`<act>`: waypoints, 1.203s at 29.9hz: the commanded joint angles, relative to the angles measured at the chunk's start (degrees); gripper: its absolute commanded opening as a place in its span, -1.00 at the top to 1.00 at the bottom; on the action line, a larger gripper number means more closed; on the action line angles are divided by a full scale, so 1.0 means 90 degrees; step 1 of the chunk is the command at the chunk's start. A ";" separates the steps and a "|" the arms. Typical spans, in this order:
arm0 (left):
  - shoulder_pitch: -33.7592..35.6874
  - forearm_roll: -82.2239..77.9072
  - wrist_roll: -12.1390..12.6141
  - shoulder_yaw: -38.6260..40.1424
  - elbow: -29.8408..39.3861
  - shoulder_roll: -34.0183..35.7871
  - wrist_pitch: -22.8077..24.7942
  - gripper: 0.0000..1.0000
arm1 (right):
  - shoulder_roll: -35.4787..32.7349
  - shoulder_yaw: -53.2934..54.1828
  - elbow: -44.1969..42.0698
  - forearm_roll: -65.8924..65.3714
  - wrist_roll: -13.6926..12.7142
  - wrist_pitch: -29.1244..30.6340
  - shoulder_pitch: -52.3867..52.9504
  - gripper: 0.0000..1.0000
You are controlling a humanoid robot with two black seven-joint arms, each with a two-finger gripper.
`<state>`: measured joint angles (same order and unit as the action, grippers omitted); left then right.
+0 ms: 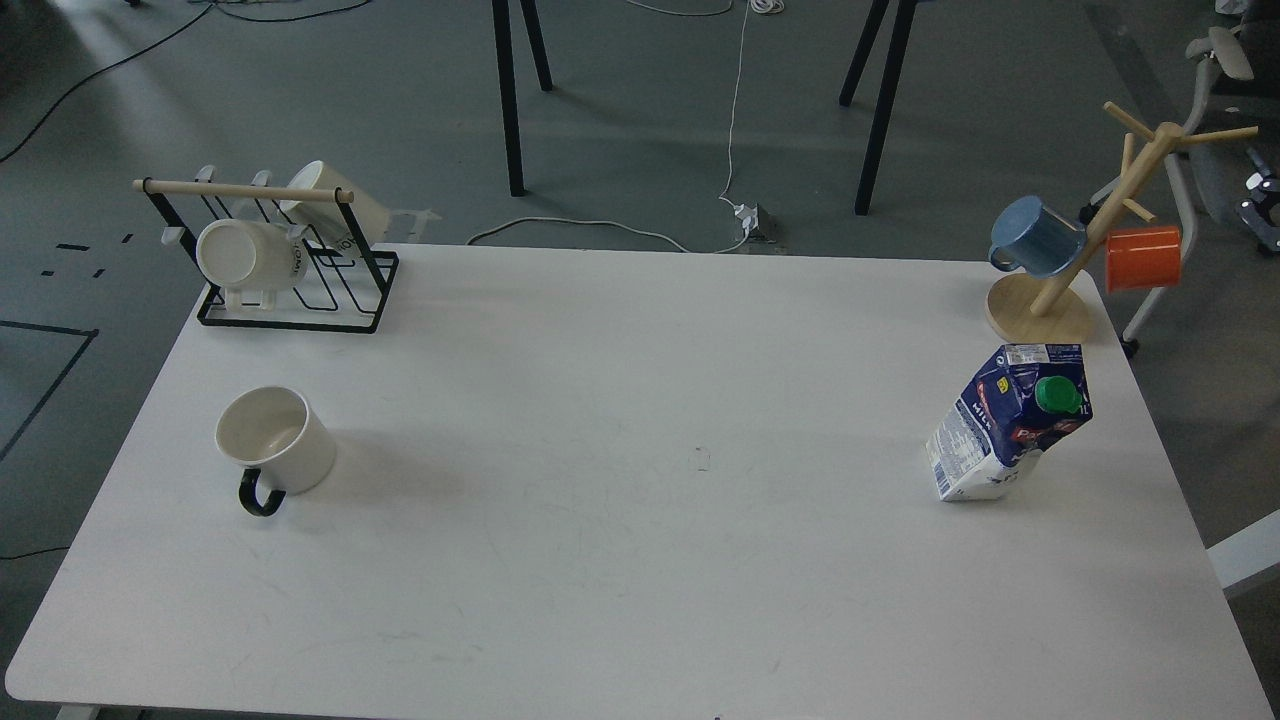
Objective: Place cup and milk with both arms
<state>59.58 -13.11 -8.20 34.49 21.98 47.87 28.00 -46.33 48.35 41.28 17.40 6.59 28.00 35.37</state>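
Observation:
A white cup (276, 447) with a black handle stands upright on the left side of the white table (640, 560), its handle toward the front. A blue and white milk carton (1008, 420) with a green cap stands on the right side of the table. My left gripper is out of view. Only a small dark part of my right gripper (1262, 200) shows at the right edge, beyond the table and far from the carton; its fingers cannot be told apart. Neither gripper holds anything that I can see.
A black wire rack (290, 270) with a wooden bar holds two white mugs at the back left corner. A wooden mug tree (1040, 305) with a blue mug (1035, 235) and an orange mug (1142, 257) stands at the back right corner.

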 commanded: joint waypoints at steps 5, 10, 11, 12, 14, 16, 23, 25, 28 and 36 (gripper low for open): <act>-0.0448 -0.1207 0.0003 0.0074 0.1891 0.0277 0.0001 -0.99 | -0.0008 0.0028 -0.0133 -0.0009 0.0009 0.0000 -0.0004 -0.98; -0.0468 -0.2504 0.0003 0.0288 0.2927 0.0316 0.0001 -0.99 | 0.0001 0.0028 -0.0309 0.0000 0.0038 0.0000 -0.0004 -0.98; -0.0478 -0.2895 0.0003 0.0376 0.3171 0.0316 0.0001 -0.99 | 0.0001 0.0028 -0.0338 -0.0009 0.0058 0.0000 -0.0004 -0.98; -0.0526 -0.3218 -0.0007 0.0473 0.3386 0.0326 0.0001 -0.99 | 0.0001 0.0028 -0.0348 0.0000 0.0078 0.0000 -0.0004 -0.98; -0.0740 -0.3891 -0.0007 0.0746 0.3893 0.0442 0.0001 -0.99 | 0.0011 0.0028 -0.0397 0.0000 0.0078 0.0000 -0.0014 -0.98; -0.0955 -0.4313 -0.0007 0.1010 0.4343 0.0540 0.0001 -0.99 | 0.0011 0.0019 -0.0426 -0.0009 0.0078 0.0000 -0.0014 -0.98; -0.1707 -0.5533 -0.0084 0.1333 0.5467 0.0882 0.0001 -0.99 | 0.0031 0.0019 -0.0436 -0.0009 0.0088 0.0000 -0.0034 -0.98; -0.1903 -0.5924 -0.0308 0.1334 0.5624 0.0921 0.0001 -0.99 | 0.0040 0.0019 -0.0436 0.0000 0.0088 0.0000 -0.0063 -0.98; -0.2108 -0.6597 -0.0864 0.1334 0.5644 0.0960 0.0001 -0.99 | 0.0050 0.0019 -0.0436 -0.0009 0.0088 0.0000 -0.0063 -0.98; -0.2899 -0.8257 -0.2200 0.1041 0.5849 0.1283 0.0001 -0.99 | 0.0050 0.0019 -0.0563 0.0000 0.0088 0.0000 -0.0141 -0.98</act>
<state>36.32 -81.22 -25.35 45.30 73.61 58.60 28.00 -45.93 48.51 36.40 17.35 7.38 28.00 34.40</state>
